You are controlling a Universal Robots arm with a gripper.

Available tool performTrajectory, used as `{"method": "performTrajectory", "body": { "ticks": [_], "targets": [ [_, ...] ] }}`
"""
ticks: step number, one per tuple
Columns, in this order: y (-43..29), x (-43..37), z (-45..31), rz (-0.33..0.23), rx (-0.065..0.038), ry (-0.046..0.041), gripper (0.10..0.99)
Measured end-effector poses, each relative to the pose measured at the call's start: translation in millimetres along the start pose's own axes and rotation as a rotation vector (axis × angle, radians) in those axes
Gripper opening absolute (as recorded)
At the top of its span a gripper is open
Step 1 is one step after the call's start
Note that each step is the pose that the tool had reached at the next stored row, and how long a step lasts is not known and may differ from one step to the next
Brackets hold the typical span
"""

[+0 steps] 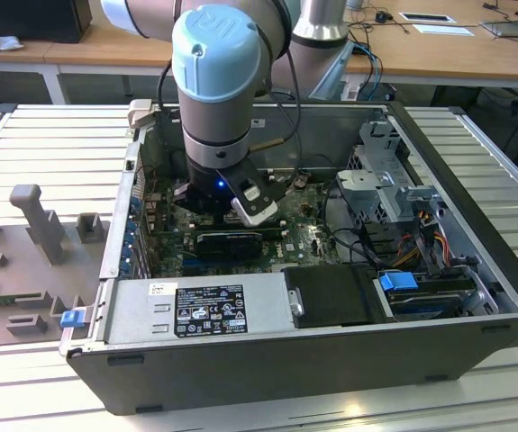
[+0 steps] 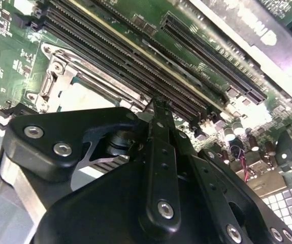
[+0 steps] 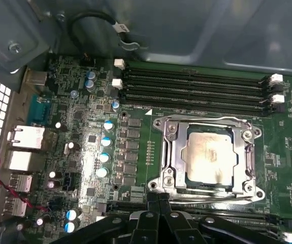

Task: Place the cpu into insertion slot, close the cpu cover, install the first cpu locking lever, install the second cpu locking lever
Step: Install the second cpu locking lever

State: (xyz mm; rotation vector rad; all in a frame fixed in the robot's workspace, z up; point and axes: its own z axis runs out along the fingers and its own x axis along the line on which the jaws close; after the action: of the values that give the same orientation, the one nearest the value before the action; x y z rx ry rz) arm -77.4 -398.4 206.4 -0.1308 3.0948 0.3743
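Motherboard [image 3: 85, 168] | silvery-beige cpu [image 3: 209, 161] under cpu cover [image 3: 173, 152] | jaws together

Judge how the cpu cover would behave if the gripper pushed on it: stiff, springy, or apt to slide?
The cpu cover looks like thin stamped metal, so probably stiff with slight spring. It lies flat around the cpu, so it likely won't slide. The gripper, fingers together, sits at its edge.

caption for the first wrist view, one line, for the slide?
CPU seated in the insertion slot with the cpu cover closed around it, gripper at the socket's edge.
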Motion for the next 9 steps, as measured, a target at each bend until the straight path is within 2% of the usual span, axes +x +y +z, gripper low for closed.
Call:
{"method": "performTrajectory", "body": {
  "ticks": [9],
  "targets": [
    [4.6,-0.1,5.7,0.000,0.000,-0.0001,0.106]
  ]
}}
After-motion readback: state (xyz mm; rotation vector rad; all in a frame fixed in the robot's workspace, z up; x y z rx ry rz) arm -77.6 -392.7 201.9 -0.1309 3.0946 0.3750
